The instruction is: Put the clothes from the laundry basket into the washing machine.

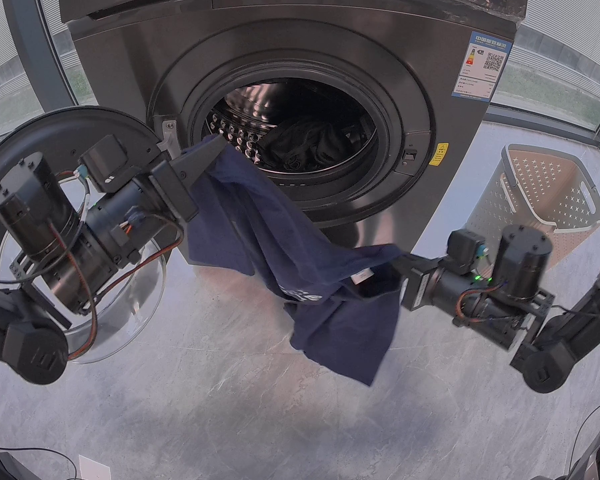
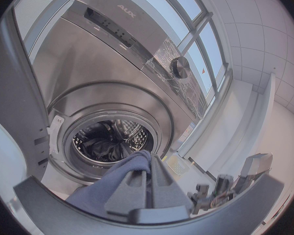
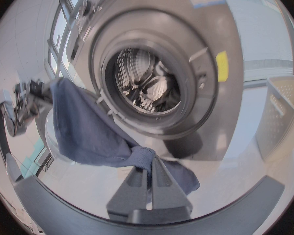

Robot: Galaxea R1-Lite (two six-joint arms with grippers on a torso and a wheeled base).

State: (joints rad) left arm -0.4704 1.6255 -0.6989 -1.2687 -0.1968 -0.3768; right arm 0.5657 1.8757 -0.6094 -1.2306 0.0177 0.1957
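Hanging between two clamped-shut grippers, the navy garment (image 1: 293, 255) sags before the washing machine (image 1: 393, 68). The left gripper (image 1: 210, 149) holds one end near the drum (image 1: 247, 115) mouth, the right gripper (image 1: 397, 269) the other, lower. The head view adds its loose hem over the floor (image 1: 180, 401). Dark clothes (image 1: 307, 145) lie inside the drum; the laundry basket (image 1: 547, 195) stands rightward, apart.
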